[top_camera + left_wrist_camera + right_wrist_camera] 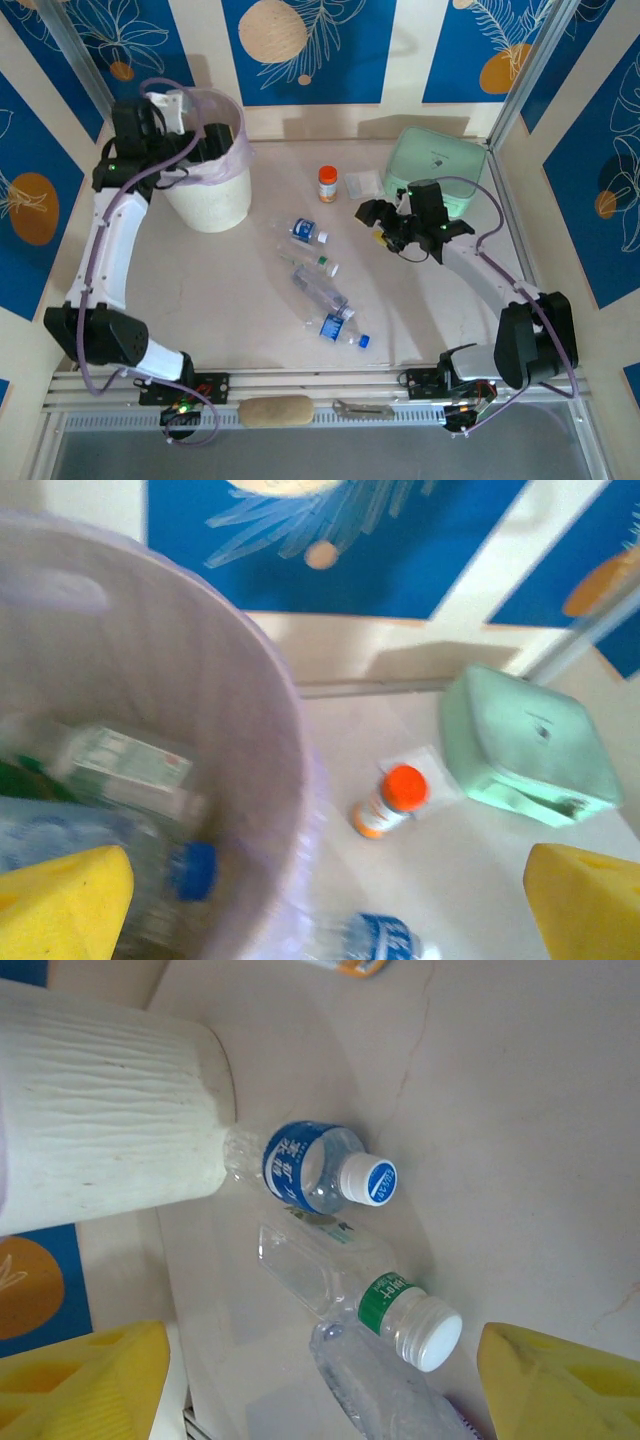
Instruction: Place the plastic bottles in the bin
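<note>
My left claw hung over the tall round white bin lined with a pink bag, fingers spread wide with nothing between them; several plastic bottles lay inside. My right claw hovered above the desk, less widely open and empty, over the clear blue-labelled bottle with a white cap. I judged it best to descend across that bottle's body, square to its length, keeping clear of the green-banded clear bottle just beside it, since either could roll.

Orange-capped jar stands near mint container.
</note>
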Motion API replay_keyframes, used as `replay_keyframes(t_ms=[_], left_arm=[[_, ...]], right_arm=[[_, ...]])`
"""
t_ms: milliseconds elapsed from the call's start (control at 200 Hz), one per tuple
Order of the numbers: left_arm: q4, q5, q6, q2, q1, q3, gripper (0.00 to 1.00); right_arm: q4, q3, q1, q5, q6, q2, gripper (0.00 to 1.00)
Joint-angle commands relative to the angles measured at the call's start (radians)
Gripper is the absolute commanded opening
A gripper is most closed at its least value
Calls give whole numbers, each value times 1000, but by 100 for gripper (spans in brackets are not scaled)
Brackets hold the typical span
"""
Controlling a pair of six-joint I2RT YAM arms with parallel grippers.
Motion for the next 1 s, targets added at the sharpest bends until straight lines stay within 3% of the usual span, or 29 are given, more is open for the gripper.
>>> replay_keyframes(t_ms=[0, 150, 285, 495, 810, 995], left_arm=[[174, 58, -117, -82, -72, -164, 100], [371, 9, -260, -197, -167, -429, 100], [432, -36, -335, -239, -231, -580, 100], [539, -129, -465, -332, -244, -823, 100], [544, -188, -482, -387, -240, -982, 100], [591, -189, -507, -380, -238, -1028, 100]], right_arm=[[-33, 65, 34, 10, -60, 43, 82], [-59, 158, 94, 22, -200, 139, 82], [-170, 308, 140, 18, -354, 283, 82], [-283, 542, 226, 65, -524, 519, 85], [-569, 945, 344, 367, -807, 821, 90], [-639, 1055, 353, 418, -910, 910, 90]])
